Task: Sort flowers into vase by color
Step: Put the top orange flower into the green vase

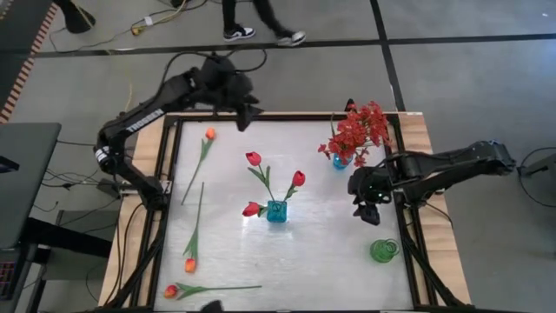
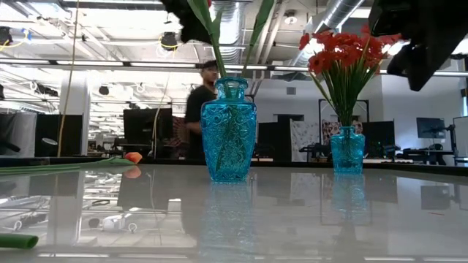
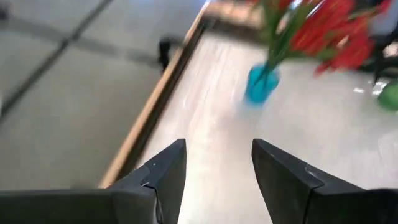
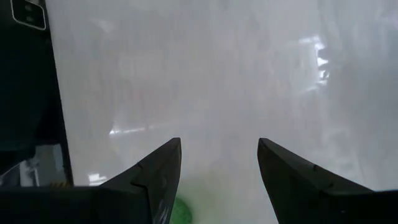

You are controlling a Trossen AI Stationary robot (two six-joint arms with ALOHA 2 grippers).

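Three red tulips [image 1: 253, 159] stand in a blue vase [image 1: 276, 211] at the table's middle. A second blue vase [image 1: 340, 161] at the far right holds bushy red sprays [image 1: 360, 130]. Three orange tulips lie flat on the table's left half: one bud [image 1: 209, 133] near the far edge, two more [image 1: 189, 265] [image 1: 170, 290] near the front left. My left gripper [image 1: 248, 117] hangs open above the far edge, nothing between its fingers [image 3: 168, 168]. My right gripper [image 1: 367, 213] is open over the table's right side, above bare tabletop [image 4: 217, 74].
A small green vase [image 1: 384, 250] stands near the right front corner, just below my right gripper, and shows as well in the right wrist view [image 4: 180, 211]. A person [image 2: 201, 102] walks past beyond the table's far edge. Bare tabletop [image 1: 330, 261] lies between the middle vase and the front edge.
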